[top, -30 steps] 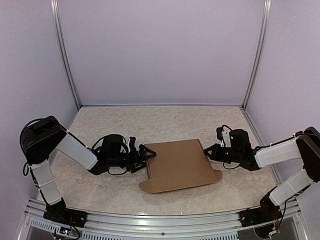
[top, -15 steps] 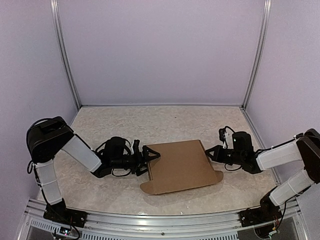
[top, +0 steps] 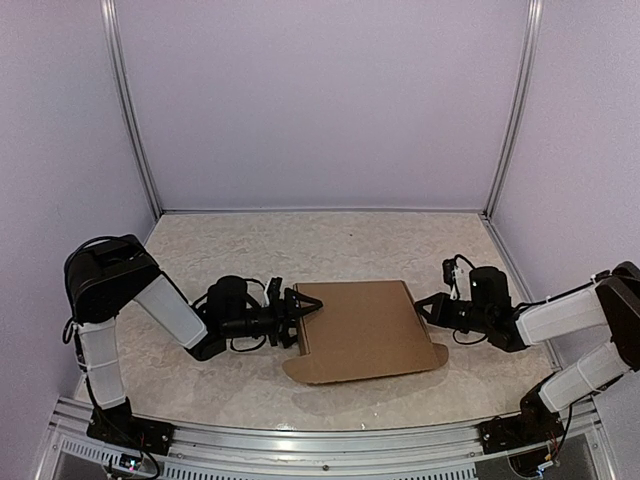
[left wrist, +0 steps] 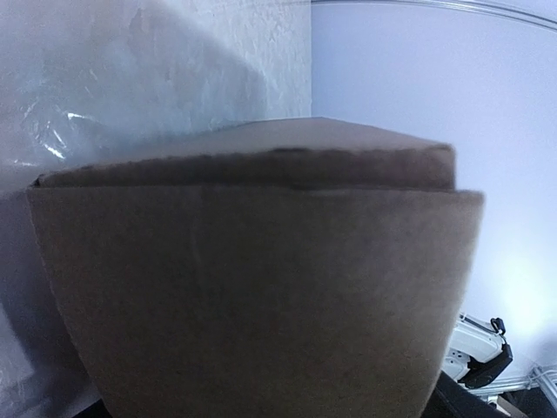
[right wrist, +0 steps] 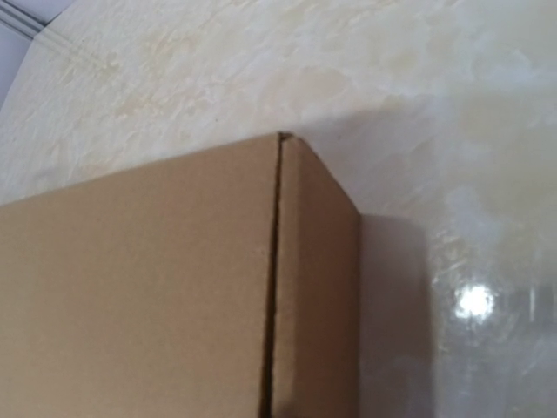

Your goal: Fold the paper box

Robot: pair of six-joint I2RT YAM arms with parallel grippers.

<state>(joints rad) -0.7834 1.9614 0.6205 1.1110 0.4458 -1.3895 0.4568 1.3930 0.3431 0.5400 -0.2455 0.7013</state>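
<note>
The paper box [top: 365, 330] is a plain brown cardboard box lying flat with its lid down, and rounded flaps stick out at its near corners. My left gripper [top: 300, 318] is at the box's left side with its fingers spread, open. In the left wrist view the box [left wrist: 252, 287] fills the lower middle of the frame and hides the fingers. My right gripper [top: 424, 307] is at the box's right side. The right wrist view shows only the box's corner [right wrist: 287, 287], but that gripper is shut.
The pale speckled table [top: 330, 245] is enclosed by lilac walls with metal corner posts [top: 135, 110]. An aluminium rail [top: 320, 435] runs along the near edge by the arm bases.
The left gripper has closed in on the box's side. The left gripper has pushed right and the box has shifted slightly right with it. The right arm has drawn back a little.
</note>
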